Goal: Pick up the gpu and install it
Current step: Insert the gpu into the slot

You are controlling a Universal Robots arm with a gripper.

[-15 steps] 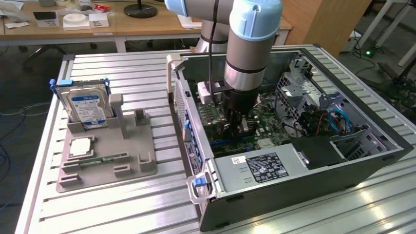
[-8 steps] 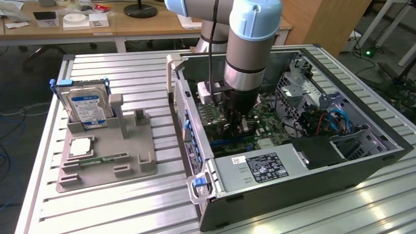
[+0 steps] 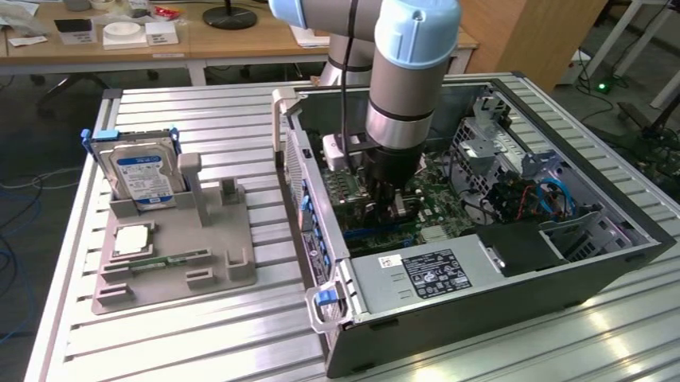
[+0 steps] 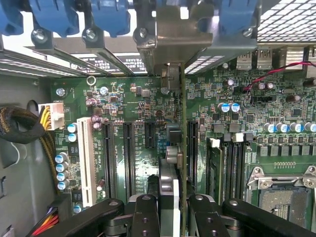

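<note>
1 gpu (image 4: 182, 148) pinched edge-on in hand (image 4: 174, 207), long axis parallel to motherboard slots (image 4: 127, 158), bracket toward case's blue-clipped rear wall (image 4: 108, 19).

Arm vertical, wrist pointing straight down; gripper (image 4: 181, 210) low, jaws closed on edge of gpu (image 4: 183, 148).

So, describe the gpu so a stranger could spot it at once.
Find the open computer case, then its green motherboard. The gpu is the thin card standing edge-on in the gripper, ending in a silvery bracket; neighbouring black slots are empty.
</note>
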